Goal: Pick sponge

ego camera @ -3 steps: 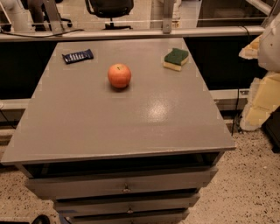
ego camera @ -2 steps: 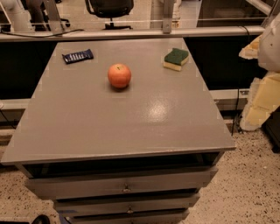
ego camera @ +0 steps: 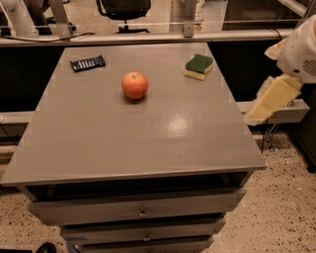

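Observation:
The sponge (ego camera: 199, 66) has a dark green top over a pale yellow base. It lies flat at the far right of the grey table top (ego camera: 148, 133). My gripper (ego camera: 270, 100), with pale yellow pads on a white arm, hangs off the table's right edge. It is to the right of the sponge, nearer the camera, and apart from it. It holds nothing that I can see.
A red-orange apple (ego camera: 135, 85) stands left of the sponge near the table's middle. A dark blue snack bar (ego camera: 87, 63) lies at the far left. Drawers (ego camera: 140, 212) sit under the top. A rail (ego camera: 148, 37) and an office chair (ego camera: 123, 10) are behind the table.
My gripper has moved left and slightly up, closer to the table's right edge. The sponge, apple and snack bar have not moved.

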Robot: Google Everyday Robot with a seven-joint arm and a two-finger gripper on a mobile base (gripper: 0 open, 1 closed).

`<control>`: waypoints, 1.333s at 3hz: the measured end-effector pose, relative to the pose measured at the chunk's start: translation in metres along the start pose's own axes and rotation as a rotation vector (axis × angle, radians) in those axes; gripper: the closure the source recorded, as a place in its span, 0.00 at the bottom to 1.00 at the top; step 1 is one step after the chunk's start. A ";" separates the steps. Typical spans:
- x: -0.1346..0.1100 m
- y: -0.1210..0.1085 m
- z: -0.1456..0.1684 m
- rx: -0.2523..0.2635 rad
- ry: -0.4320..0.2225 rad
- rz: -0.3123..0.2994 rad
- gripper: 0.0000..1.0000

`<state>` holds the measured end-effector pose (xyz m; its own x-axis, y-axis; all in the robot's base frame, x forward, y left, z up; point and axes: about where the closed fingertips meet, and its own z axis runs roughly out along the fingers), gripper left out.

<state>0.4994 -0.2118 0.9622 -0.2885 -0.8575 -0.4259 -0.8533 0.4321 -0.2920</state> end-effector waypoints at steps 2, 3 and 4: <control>-0.048 -0.098 0.103 0.026 -0.312 0.231 0.00; -0.069 -0.137 0.151 0.017 -0.417 0.294 0.00; -0.078 -0.164 0.196 0.011 -0.480 0.325 0.00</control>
<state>0.7470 -0.1609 0.8758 -0.3036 -0.4591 -0.8349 -0.7485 0.6571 -0.0892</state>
